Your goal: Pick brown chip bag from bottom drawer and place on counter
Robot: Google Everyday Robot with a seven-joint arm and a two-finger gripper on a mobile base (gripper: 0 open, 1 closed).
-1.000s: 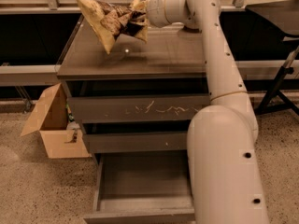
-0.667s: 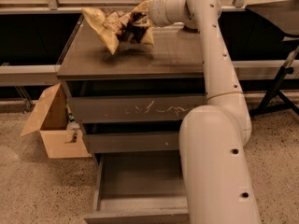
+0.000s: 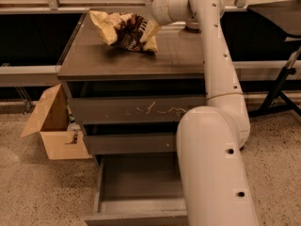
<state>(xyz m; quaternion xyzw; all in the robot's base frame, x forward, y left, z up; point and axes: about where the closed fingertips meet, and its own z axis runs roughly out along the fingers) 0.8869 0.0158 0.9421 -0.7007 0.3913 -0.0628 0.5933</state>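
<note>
The gripper point(image 3: 149, 11), jaws wide, sits at the bag's point(image 3: 123, 29) 3 o'clock above the counter point(image 3: 178, 55); best withdraw straight toward 3 so no finger drags it.

There is one brown chip bag point(image 3: 124, 29), lying in the upper middle of the frame on the one worktop point(image 3: 178, 55). The cabinet beneath has three drawers: one scratched top drawer point(image 3: 136, 109), one middle drawer point(image 3: 131, 144), and one bottom drawer point(image 3: 141, 182), pulled out at the lower centre. One cardboard box point(image 3: 51, 126) stands at the left. One robot arm point(image 3: 216, 79) rises on the right, with one end effector point(image 3: 150, 6) at the top centre, just beside the bag.
</note>
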